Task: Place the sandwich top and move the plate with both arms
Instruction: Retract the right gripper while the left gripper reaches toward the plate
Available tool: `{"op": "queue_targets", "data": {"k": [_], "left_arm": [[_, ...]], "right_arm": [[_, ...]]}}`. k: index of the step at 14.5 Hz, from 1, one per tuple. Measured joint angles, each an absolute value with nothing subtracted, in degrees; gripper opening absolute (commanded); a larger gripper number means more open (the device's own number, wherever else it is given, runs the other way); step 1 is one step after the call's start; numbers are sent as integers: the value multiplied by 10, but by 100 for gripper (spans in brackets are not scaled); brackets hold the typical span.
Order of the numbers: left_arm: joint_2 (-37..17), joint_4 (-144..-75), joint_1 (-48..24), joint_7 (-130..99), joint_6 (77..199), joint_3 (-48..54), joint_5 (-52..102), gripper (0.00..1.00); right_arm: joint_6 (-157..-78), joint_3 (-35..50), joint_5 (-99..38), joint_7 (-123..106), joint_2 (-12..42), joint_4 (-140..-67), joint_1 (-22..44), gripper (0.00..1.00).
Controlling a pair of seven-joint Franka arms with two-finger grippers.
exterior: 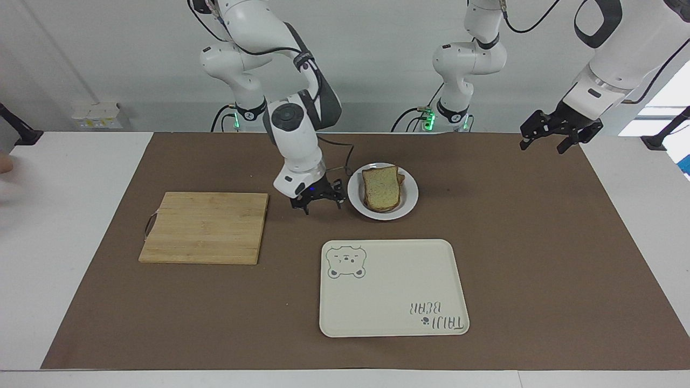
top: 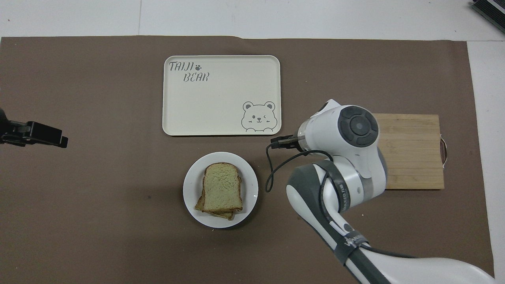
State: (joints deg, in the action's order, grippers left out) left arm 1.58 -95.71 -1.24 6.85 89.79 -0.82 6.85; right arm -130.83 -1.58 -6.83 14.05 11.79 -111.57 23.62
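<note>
The sandwich top (exterior: pixel 381 186) (top: pixel 222 186), a pale speckled slice with a brown crust, lies on another slice on the small round white plate (exterior: pixel 411 203) (top: pixel 192 199). My right gripper (exterior: pixel 322 203) (top: pixel 281 142) hangs open and empty well above the mat, between the plate and the cutting board, touching neither. My left gripper (exterior: pixel 550 140) (top: pixel 47 135) hovers open and empty over the mat's edge at the left arm's end of the table.
A cream rectangular tray with a bear drawing (exterior: pixel 393 318) (top: pixel 221 114) lies farther from the robots than the plate. A wooden cutting board (exterior: pixel 207 227) (top: pixel 414 157) rests toward the right arm's end, partly covered by the right arm in the overhead view.
</note>
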Motion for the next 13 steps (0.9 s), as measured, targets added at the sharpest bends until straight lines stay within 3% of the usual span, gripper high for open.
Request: {"op": "queue_targets", "data": {"k": [8, 13], "left_arm": [[90, -1157, -1, 94, 1025, -8, 181, 100], [84, -1245, -7, 154, 1085, 2, 241, 100]], "right_arm": [[-1133, -18, -8, 138, 46, -1035, 154, 100], [-1078, -19, -7, 137, -20, -1027, 82, 100]]}}
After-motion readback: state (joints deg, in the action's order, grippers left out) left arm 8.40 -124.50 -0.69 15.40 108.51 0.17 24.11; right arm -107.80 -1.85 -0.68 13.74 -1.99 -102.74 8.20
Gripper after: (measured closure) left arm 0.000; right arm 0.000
